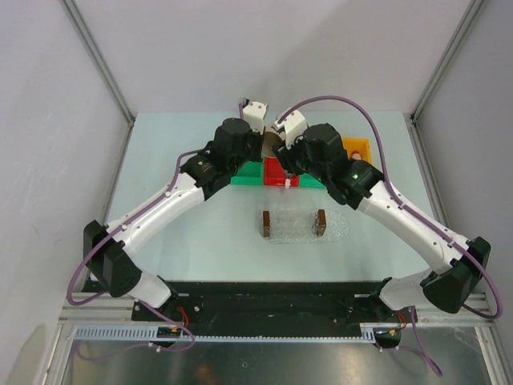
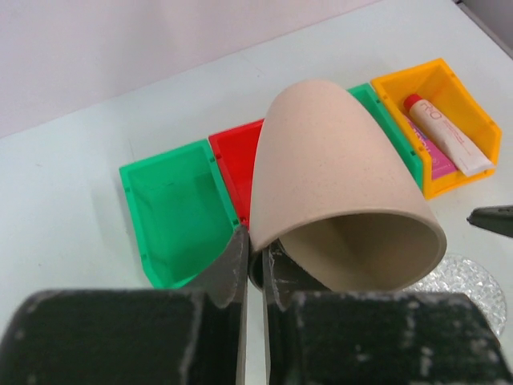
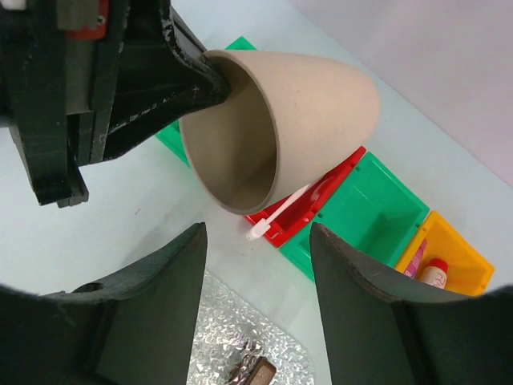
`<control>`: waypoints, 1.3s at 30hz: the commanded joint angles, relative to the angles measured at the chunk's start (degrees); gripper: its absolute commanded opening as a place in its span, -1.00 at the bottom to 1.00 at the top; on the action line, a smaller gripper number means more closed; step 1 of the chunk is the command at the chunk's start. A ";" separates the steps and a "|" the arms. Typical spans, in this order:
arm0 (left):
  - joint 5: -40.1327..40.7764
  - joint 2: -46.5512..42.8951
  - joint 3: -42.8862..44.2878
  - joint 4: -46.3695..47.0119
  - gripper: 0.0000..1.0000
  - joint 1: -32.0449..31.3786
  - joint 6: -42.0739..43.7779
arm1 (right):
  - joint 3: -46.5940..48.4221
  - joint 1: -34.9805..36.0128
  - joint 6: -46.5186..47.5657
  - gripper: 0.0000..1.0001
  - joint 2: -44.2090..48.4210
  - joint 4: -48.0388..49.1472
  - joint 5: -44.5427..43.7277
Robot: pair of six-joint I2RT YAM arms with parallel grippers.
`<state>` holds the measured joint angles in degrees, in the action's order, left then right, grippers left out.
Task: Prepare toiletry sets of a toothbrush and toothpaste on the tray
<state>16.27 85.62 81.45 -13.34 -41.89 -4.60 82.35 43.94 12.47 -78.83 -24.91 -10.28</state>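
My left gripper (image 2: 255, 258) is shut on the rim of a beige cup (image 2: 337, 192) and holds it tipped on its side above the bins. The cup also shows in the right wrist view (image 3: 280, 120). A white toothbrush (image 3: 284, 210) lies in the red bin (image 3: 325, 200), its head sticking out over the front edge. A magenta toothpaste tube (image 2: 435, 159) lies in the yellow bin (image 2: 473, 112), partly under a pale tube with a red cap. The clear bumpy tray (image 1: 292, 228) sits in front of the bins with nothing on it. My right gripper (image 3: 256, 257) is open and empty beside the cup, over the bins.
A row of bins stands at the back: a green one (image 2: 172, 212), the red one (image 2: 232, 164), a second green one (image 3: 373, 212), then the yellow one. The tray has a brown handle (image 1: 265, 223) at each end. Both arms crowd together over the bins.
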 commanded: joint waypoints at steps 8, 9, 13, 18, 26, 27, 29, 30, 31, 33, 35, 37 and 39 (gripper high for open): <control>0.60 -0.72 1.61 1.74 -1.00 -0.39 -7.35 | 1.50 0.35 -2.62 0.11 -0.98 4.87 -3.69; 0.43 -0.81 1.52 1.83 -1.00 -0.39 -7.53 | 1.50 0.35 -2.80 0.11 -1.24 4.95 -3.78; 0.08 -0.90 1.08 1.74 -0.99 -0.39 -8.06 | 2.46 0.35 -3.50 0.09 -2.21 5.31 -3.52; -0.01 -1.25 0.55 1.83 -1.00 -0.39 -8.49 | 3.87 0.35 -4.30 0.05 -3.96 5.48 -3.86; -0.89 -1.78 -0.76 1.92 -1.00 -0.39 -9.46 | 5.63 0.35 -4.30 -0.06 -5.46 6.01 -5.36; -0.98 -1.86 -0.85 1.92 -0.99 -0.39 -9.55 | 6.07 0.35 -4.30 -0.07 -5.55 5.92 -5.62; -1.15 -1.95 -1.20 2.00 -0.99 -0.39 -9.64 | 6.33 0.35 -4.29 -0.07 -5.55 5.75 -5.36; -1.24 -1.87 -1.21 2.09 -1.00 -0.39 -9.64 | 6.42 0.27 -4.30 -0.07 -5.55 5.66 -5.01; -1.16 -1.78 -1.21 2.09 -0.99 -0.39 -9.55 | 6.60 0.18 -4.47 -0.07 -5.29 5.48 -4.75; -1.33 -1.60 -1.29 2.27 -0.99 -0.39 -9.64 | 6.86 -0.09 -5.00 -0.06 -5.11 4.87 -3.61; -1.77 -1.51 -1.56 2.27 -0.99 -0.39 -9.81 | 7.30 -0.61 -5.79 -0.05 -4.93 4.69 -3.25; -2.38 -1.43 -1.56 2.36 -0.99 -0.39 -10.08 | 7.48 -1.22 -6.05 -0.04 -5.02 4.52 -2.46; -2.74 -1.51 -1.47 2.27 -1.00 -0.39 -10.16 | 7.48 -1.32 -6.23 -0.04 -5.46 4.52 -2.11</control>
<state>15.66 85.60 80.18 -13.19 -41.85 -13.08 87.15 43.24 7.60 -84.14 -22.24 -13.82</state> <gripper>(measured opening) 0.090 0.477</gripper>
